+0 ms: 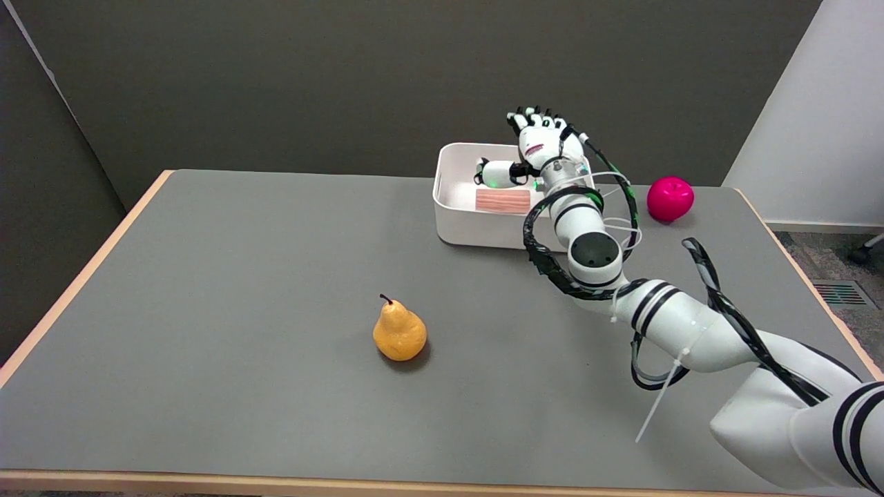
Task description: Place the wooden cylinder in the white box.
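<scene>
Above the far right corner of the white box (456, 228), the robot's right hand (540, 146) hangs with fingers spread upward and thumb stretched out over the box, holding nothing. Just below and to the left of the hand, the wooden cylinder (503, 200) lies on its side on the box floor (pale, with a reddish grain), clear of the fingers. Right of the hand, a magenta apple (670, 198) sits on the grey bench (242, 276); well nearer the camera and to the hand's left stands a yellow pear (399, 333).
</scene>
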